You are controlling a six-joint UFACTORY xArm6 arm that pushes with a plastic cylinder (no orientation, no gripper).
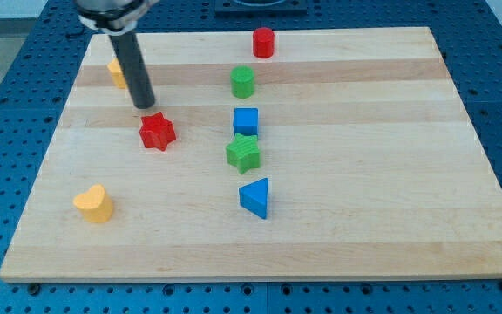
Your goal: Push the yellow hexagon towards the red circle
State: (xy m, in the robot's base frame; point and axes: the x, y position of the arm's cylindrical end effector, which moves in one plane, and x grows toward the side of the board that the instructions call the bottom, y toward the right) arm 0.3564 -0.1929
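Tip beside yellow hexagon, no jaws to report.
Risks clipping red star, or skewing away from red circle.

One raised view from the front, angled down over the whole wooden board.

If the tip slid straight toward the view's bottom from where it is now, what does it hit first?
Most likely the red star: my tip sits just above it, slightly left. Could clip only its left edge; depth is unclear.
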